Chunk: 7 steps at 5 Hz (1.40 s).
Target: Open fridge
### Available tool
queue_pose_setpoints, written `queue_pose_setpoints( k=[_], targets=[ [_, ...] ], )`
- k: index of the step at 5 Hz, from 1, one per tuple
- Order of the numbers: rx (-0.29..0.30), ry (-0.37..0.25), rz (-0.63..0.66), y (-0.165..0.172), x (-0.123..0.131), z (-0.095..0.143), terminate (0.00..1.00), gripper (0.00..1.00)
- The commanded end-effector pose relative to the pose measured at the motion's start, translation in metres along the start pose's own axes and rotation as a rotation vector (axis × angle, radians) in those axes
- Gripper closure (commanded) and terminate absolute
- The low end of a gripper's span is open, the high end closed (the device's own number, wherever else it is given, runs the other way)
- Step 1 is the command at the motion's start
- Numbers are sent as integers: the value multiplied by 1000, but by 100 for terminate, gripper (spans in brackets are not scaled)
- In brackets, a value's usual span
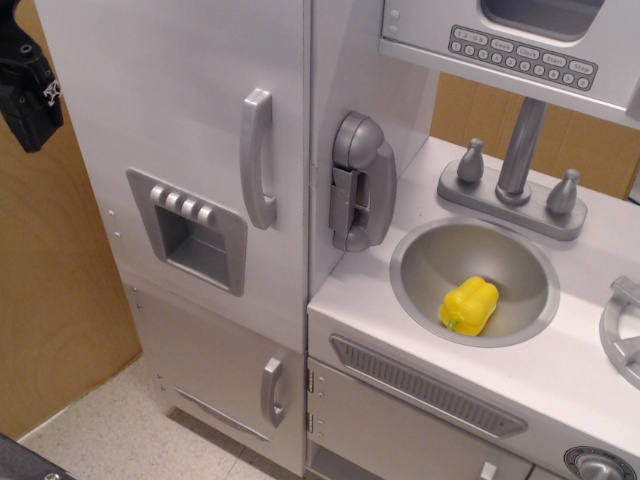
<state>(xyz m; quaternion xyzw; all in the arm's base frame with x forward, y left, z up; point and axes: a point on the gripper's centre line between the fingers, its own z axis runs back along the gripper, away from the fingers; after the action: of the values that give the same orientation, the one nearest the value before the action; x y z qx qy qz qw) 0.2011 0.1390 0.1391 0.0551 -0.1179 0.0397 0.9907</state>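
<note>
Silver-grey, the fridge [190, 150] stands shut at the table's [590, 370] left edge, while the tool [28, 85], spread or pressed together I cannot tell, hangs far left of the handle [257, 158] and may hook the lower door's handle [273, 392] instead.

I see the fridge [190, 150] door closed, its curved handle [257, 158] upright near the right edge, dispenser panel [190, 228] recessed lower left of it. My gripper [28, 85] sits top left, black, partly cut off by the frame, well apart from the handle; can't tell its jaw state. Lower door [225, 375] with small handle [272, 392] also closed. Toy phone [360, 180] hangs on the side wall. Yellow pepper [469, 305] lies in the sink [420, 260], faucet [518, 150] behind it. Control knob [400, 425] bottom right.
</note>
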Motion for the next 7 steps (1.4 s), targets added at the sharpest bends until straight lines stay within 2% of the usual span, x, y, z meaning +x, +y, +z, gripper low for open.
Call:
queue_pose_setpoints(
  k=[1,2,4,5,7],
  targets=[
    [0,0,0,0,0,0,0,0],
    [10,-23,16,-19,29,-14,0,0],
    [6,-23,-98,-70,33,-45,0,0],
    [-29,-39,-153,-82,41,-55,0,0],
    [-12,-91,-107,-82,77,-66,0,0]
  ],
)
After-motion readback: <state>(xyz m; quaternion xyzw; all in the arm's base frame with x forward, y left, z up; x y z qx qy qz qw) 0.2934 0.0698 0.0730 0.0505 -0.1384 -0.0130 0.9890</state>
